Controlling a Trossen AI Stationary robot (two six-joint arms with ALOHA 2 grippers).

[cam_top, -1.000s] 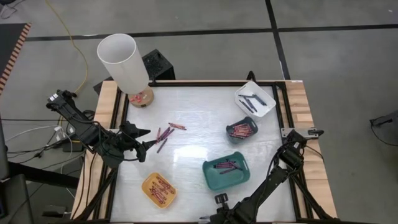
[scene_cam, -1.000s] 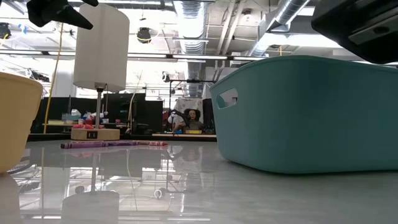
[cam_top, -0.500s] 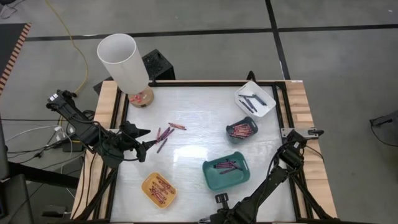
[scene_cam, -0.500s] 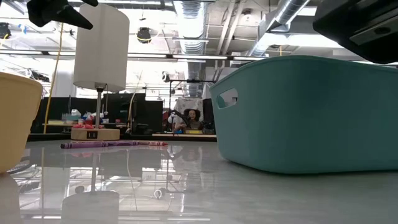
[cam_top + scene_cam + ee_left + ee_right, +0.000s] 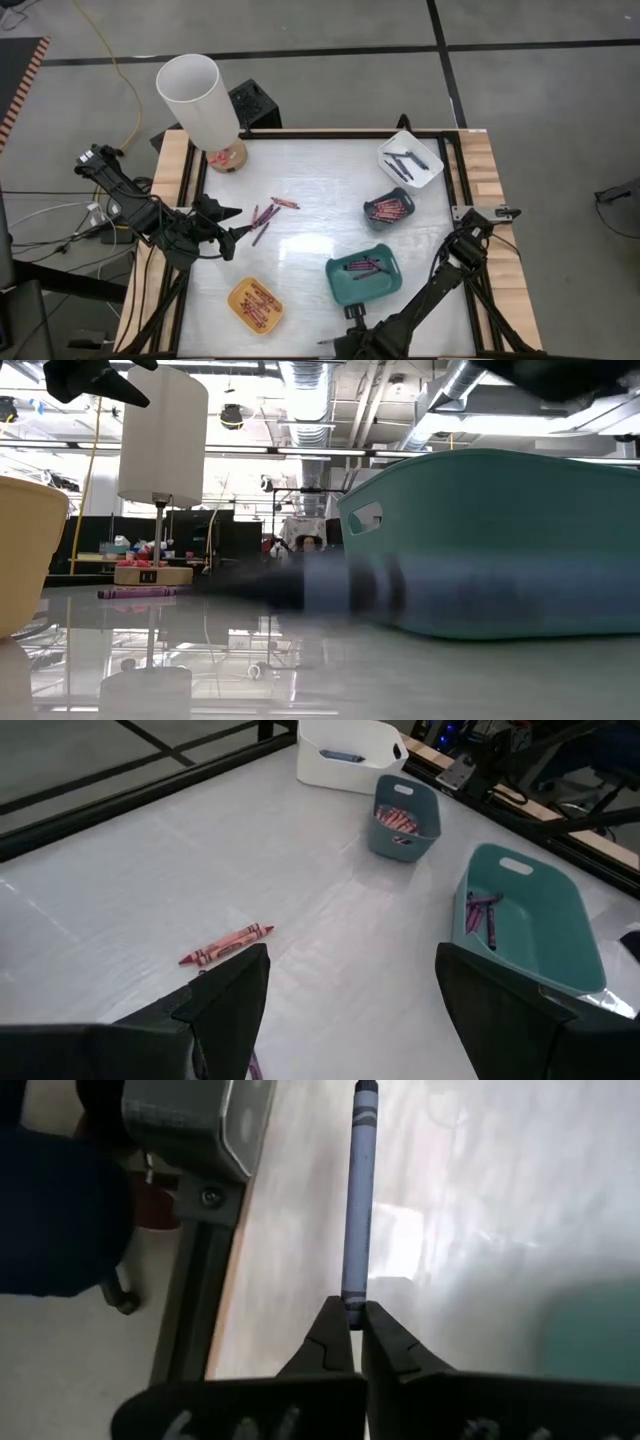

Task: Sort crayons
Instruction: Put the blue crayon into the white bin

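On the table (image 5: 320,190), four trays (image 5: 363,278), one lamp (image 5: 200,105).

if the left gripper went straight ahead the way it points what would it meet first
Probably one of the teal trays across the table; the open left gripper would pass above the loose crayons. Depth is unclear.

Bright, even overhead lighting. Glare on the glossy white tabletop (image 5: 320,215). In the low view, a motion-blurred dark streak (image 5: 330,585) crosses the teal plastic tray (image 5: 520,540).
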